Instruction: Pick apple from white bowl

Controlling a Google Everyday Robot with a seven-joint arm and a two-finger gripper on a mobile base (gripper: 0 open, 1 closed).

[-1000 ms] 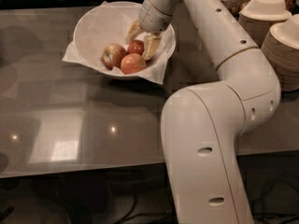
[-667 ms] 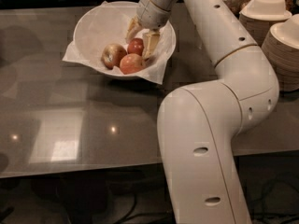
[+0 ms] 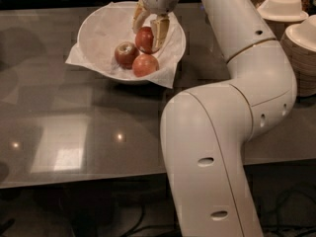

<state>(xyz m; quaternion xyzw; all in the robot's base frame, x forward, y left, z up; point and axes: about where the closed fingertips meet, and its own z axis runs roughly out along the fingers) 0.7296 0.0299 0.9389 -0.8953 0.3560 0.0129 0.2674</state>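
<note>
The white bowl (image 3: 98, 28), lined with crumpled white paper, stands at the back of the grey table. Three apples are in it. The dark red apple (image 3: 143, 37) sits between the two fingers of my gripper (image 3: 146, 39), which reaches down into the bowl from above. The fingers (image 3: 160, 31) press on both sides of this apple, and it sits a little higher than the other two. A yellow-green-and-red apple (image 3: 126, 54) with a stem dimple and a lighter orange-pink apple (image 3: 145, 64) lie just below it in the bowl.
Stacks of beige disposable bowls (image 3: 302, 48) stand at the right edge, with glass jars behind them. My own arm (image 3: 217, 132) fills the right foreground. The glossy table (image 3: 59, 132) stretches left and forward of the bowl.
The gripper has closed around the dark red apple and raised it slightly away from the other two apples. The bowl stays in place, and the other apples have shifted a little to the right.
</note>
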